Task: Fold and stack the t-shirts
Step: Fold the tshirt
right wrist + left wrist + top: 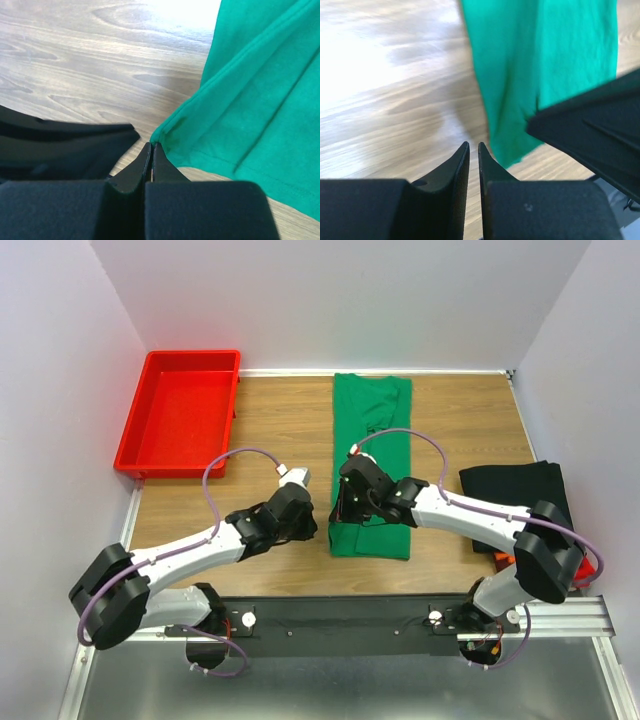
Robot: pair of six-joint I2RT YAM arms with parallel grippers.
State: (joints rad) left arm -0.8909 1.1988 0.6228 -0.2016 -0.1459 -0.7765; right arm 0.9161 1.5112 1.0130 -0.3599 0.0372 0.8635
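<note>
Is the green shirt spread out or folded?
Partly folded: the green shirt lies as one long narrow strip with no sleeves sticking out, its sides turned in, and it is not yet folded across its length.

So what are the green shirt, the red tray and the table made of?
The green shirt looks like soft knit cloth, probably cotton: it is matte, with folds and a stitched hem. The red tray looks like hard plastic: it is smooth and slightly shiny, with moulded walls. The table looks like wood, or a wood-look top: it has brown grain lines with a light sheen.

tray point(185, 420) far-left | partly folded shirt point(372, 425) centre | folded shirt point(512, 488) right
</note>
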